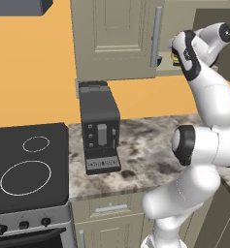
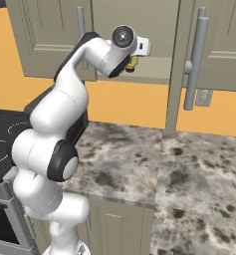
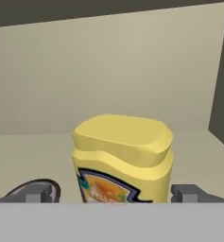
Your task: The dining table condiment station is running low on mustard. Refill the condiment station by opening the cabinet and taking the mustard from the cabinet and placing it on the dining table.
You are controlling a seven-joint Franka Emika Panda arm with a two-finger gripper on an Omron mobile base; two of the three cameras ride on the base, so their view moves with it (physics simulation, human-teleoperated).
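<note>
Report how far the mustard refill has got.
Done: the cabinet stands open, its door swung out. In hand: the tool is open, one fingertip on each side of the mustard on the shelf, not yet closed on it. Left: grip it, lift it out and carry it to the dining table.

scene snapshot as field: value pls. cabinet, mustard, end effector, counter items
cabinet: wall cabinet, door swung open, shelf exposed
mustard: yellow labelled bottle upright on the cabinet shelf
end effector: open, inside the cabinet, one fingertip on each side of the mustard; contact cannot be told
grasp: not yet closed on the bottle
counter: marble top with black coffee machine beside the stove
</note>
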